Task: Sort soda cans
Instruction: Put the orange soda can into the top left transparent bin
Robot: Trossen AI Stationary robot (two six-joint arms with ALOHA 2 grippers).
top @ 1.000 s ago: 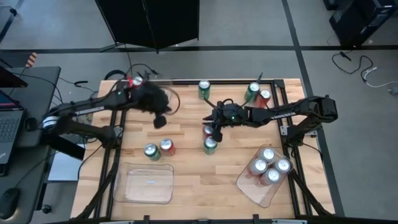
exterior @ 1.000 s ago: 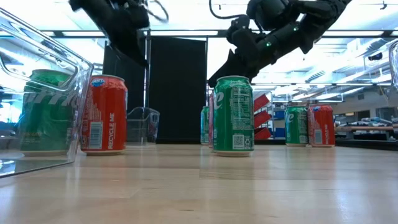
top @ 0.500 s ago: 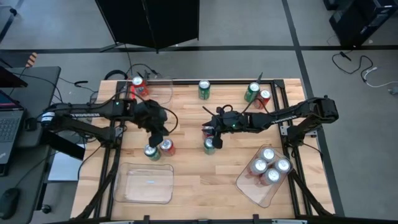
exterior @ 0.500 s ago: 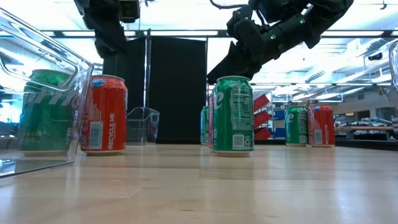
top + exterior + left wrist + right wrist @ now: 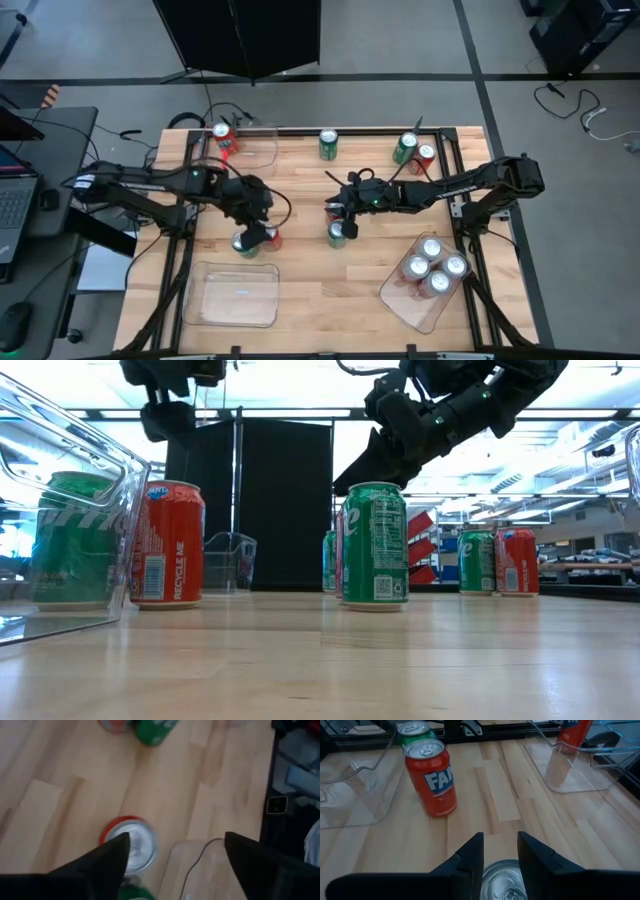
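Left tool [image 5: 258, 222] is hovering open over the red can [image 5: 269, 236] beside a green can [image 5: 243, 243] on the counter [image 5: 300, 270]. Right tool [image 5: 345, 212] is sitting nearly closed above the middle red can [image 5: 334, 209], another green can [image 5: 338, 233] just beside.

- Left arm [image 5: 150, 180]: slim dark jointed links, black finish, with loose thin black cabling looped beside the wrist.
- Right arm [image 5: 480, 178]: matching dark links, white lettering along the forearm, small green indicator light at the wrist.
- Left pincer [image 5: 172, 862] and right pincer [image 5: 500, 852]: two tapered matte-black fingers each.
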